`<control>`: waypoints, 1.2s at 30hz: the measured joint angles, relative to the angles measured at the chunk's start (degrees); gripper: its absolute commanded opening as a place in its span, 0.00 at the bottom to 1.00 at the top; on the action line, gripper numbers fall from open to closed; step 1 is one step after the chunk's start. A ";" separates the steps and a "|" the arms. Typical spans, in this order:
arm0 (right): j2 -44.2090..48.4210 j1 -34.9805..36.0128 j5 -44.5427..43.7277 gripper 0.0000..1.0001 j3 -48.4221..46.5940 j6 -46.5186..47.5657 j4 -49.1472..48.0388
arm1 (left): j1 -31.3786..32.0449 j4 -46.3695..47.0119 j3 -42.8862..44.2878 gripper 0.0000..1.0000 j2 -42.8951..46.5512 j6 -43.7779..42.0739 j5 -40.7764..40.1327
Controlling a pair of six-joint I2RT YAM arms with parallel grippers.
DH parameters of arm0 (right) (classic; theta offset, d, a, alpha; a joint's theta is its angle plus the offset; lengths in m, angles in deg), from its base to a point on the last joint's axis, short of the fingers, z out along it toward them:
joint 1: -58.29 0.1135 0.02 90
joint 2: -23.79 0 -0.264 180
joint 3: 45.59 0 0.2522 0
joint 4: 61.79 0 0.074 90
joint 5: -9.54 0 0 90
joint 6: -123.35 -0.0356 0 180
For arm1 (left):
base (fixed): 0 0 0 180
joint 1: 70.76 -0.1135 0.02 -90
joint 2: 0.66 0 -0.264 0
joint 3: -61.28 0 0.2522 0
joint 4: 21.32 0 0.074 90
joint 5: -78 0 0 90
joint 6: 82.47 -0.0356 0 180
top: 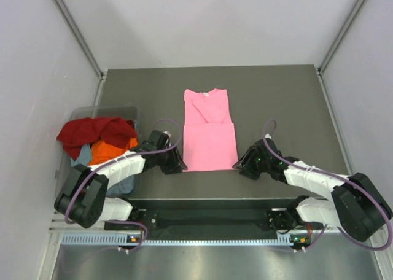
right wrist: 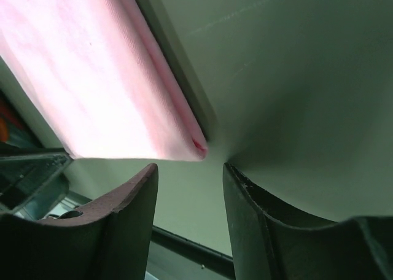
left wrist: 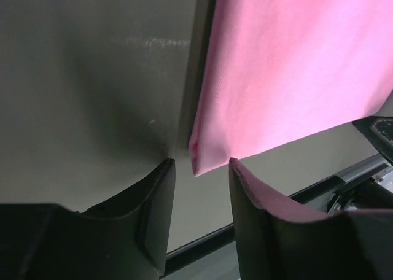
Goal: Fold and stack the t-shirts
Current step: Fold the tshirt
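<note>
A bright pink t-shirt [top: 208, 131] lies flat in the middle of the table, folded into a long strip with its neck at the far end. My left gripper [top: 176, 167] is open at its near left corner [left wrist: 198, 160], which sits just beyond my fingertips. My right gripper [top: 239, 164] is open at its near right corner [right wrist: 195, 146], also just beyond my fingertips. Neither holds cloth. A dark red t-shirt [top: 95, 132], an orange one [top: 108, 150] and a grey-blue one [top: 123, 183] lie heaped at the left.
The heap lies in a clear plastic bin [top: 78, 115] at the table's left side. The table's near edge with a dark rail [left wrist: 202, 246] runs just behind both grippers. Grey walls close in the left, right and back.
</note>
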 measured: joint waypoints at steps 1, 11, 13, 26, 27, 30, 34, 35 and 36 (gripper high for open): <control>0.07 0.07 -0.26 0.47 0.24 -0.39 -0.55 | 0.13 -0.02 -0.13 0.43 0.00 0.13 -0.28; 0.09 0.28 -2.84 0.39 2.08 -2.86 -4.85 | 1.01 1.16 -1.14 0.36 0.00 1.86 -1.46; 0.00 0.31 -3.04 0.36 2.64 -3.23 -5.88 | 1.05 1.51 -1.36 0.33 -0.07 2.08 -1.51; 0.28 0.33 -4.35 0.00 6.19 -4.04 -10.80 | 1.33 3.13 -1.90 0.00 -1.18 3.30 -1.84; 0.55 0.35 -4.52 0.00 6.27 -3.72 -10.80 | 1.42 3.13 -1.90 0.00 -1.16 3.32 -1.84; 2.27 0.79 -5.38 0.00 6.47 -2.27 -9.66 | 2.73 2.91 -1.90 0.00 -0.72 3.85 -2.71; 7.91 2.19 -8.00 0.00 6.45 0.55 -4.11 | 6.95 0.87 -1.90 0.00 2.60 5.18 -5.16; 9.77 2.32 -8.44 0.00 6.45 1.16 -2.23 | 7.89 0.02 -1.90 0.00 3.85 5.64 -5.81; 11.58 2.43 -8.90 0.00 6.45 1.75 -0.42 | 9.20 -1.14 -1.90 0.00 5.46 6.19 -6.51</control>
